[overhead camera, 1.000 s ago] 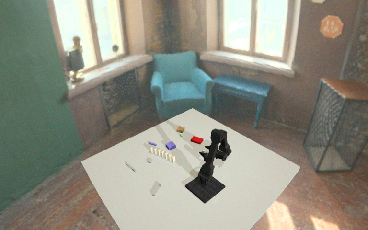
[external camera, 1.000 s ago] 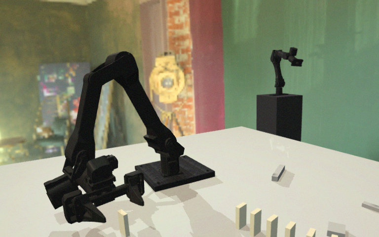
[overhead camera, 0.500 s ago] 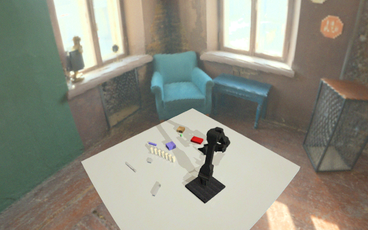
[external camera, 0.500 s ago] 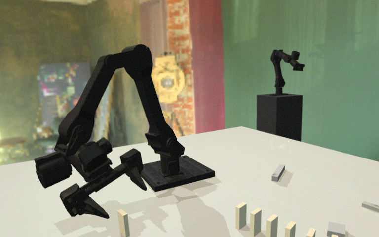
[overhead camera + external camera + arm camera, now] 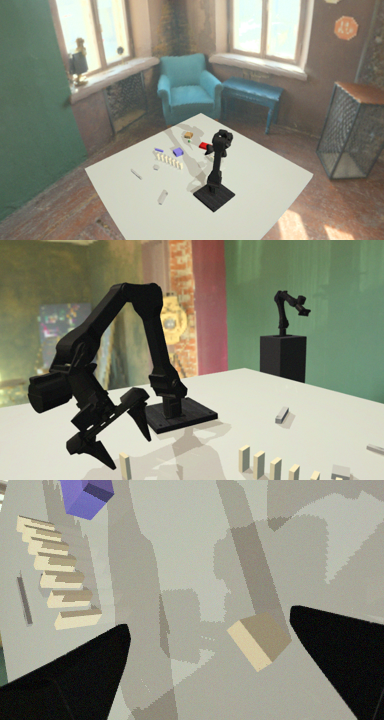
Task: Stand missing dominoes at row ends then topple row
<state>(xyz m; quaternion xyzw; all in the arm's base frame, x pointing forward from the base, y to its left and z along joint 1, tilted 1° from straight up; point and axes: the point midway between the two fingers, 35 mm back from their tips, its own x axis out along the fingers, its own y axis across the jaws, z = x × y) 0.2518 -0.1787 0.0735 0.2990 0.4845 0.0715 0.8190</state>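
Several cream dominoes stand upright in a slanting row; the row's end domino nearest the arm (image 5: 181,166) (image 5: 244,459) (image 5: 77,619) stands well to the side of my gripper. A lone cream domino (image 5: 212,159) (image 5: 125,466) (image 5: 260,642) stands upright apart from the row. My gripper (image 5: 215,155) (image 5: 132,454) (image 5: 209,622) is wide open and empty, tilted downward above the table near the lone domino. In the wrist view that domino appears between the fingers, closer to the right one. No finger is seen gripping it. The row's far end is cut off in the exterior view.
A purple block (image 5: 178,152) (image 5: 82,500) lies beside the row, with a purple bar (image 5: 159,150) near its far end. A red block (image 5: 203,146), an orange block (image 5: 188,135) and a small green piece (image 5: 189,140) lie farther back. Grey pieces (image 5: 156,167) (image 5: 136,174) (image 5: 162,197) lie on the row's other side.
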